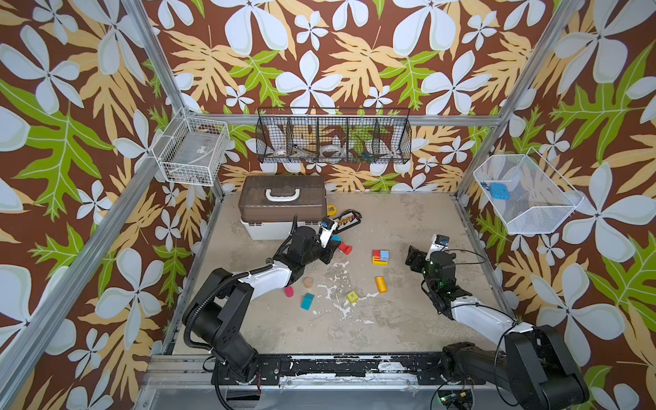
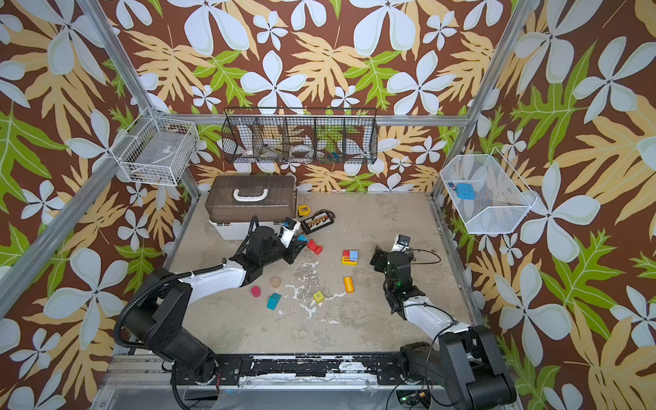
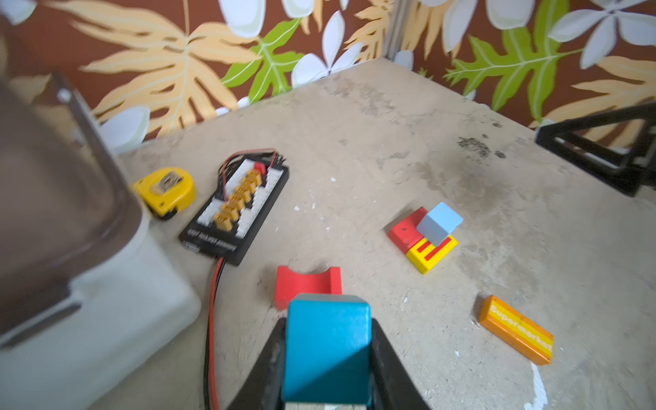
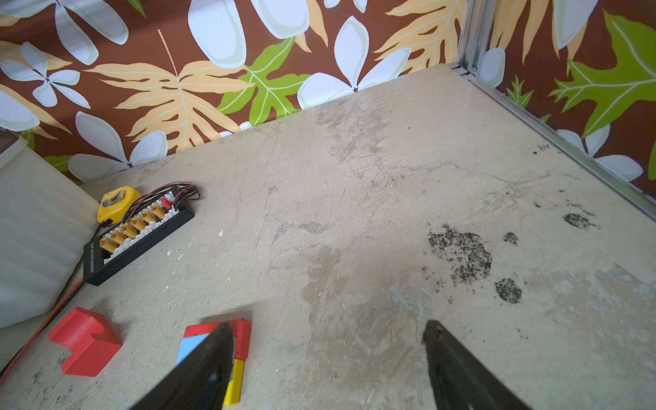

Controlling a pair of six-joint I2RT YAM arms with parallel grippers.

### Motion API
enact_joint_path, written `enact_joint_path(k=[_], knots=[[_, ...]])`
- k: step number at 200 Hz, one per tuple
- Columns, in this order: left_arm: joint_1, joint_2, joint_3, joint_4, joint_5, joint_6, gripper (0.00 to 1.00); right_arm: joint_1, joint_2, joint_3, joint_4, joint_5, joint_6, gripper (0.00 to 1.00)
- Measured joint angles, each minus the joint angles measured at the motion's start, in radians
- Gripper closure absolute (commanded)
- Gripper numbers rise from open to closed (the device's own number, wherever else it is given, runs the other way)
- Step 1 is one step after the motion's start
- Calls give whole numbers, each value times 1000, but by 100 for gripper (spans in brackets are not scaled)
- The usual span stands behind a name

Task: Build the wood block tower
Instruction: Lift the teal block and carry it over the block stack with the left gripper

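Observation:
My left gripper (image 3: 328, 321) is shut on a teal-blue block (image 3: 326, 340), held up just beside a red arch block (image 3: 307, 284) near the white case. In both top views that gripper (image 1: 335, 245) shows left of centre. The tower (image 1: 380, 257) is a yellow block and a red block side by side with a light blue cube (image 3: 439, 223) on top. My right gripper (image 4: 328, 324) stands open just right of it, with nothing between its fingers. Loose on the floor lie an orange bar (image 1: 380, 284), a yellow cube (image 1: 352, 296), a teal house-shaped block (image 1: 307, 301), a pink cylinder (image 1: 289, 291) and a tan cylinder (image 1: 307, 282).
A white case with a brown lid (image 1: 284, 206) stands at the back left. Beside it lie a yellow tape measure (image 3: 165, 190) and a black connector board (image 3: 236, 209) with a red wire. Wire baskets hang on the walls above the floor.

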Motion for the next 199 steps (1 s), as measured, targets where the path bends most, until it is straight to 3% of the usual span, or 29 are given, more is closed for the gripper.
enact_joint_path(k=[38, 93, 126, 169, 199], knots=[[0, 81, 102, -72, 229, 211, 100, 2, 0, 0, 0, 0, -6, 16], [0, 246, 351, -318, 411, 391, 100, 2, 0, 0, 0, 0, -6, 16], [-14, 345, 474, -439, 427, 430, 100, 4, 1, 0, 0, 0, -6, 16], [-93, 389, 515, -509, 344, 512, 100, 4, 2, 0, 0, 0, -6, 16], [-96, 435, 582, -551, 330, 550, 100, 4, 2, 0, 0, 0, -6, 16]])
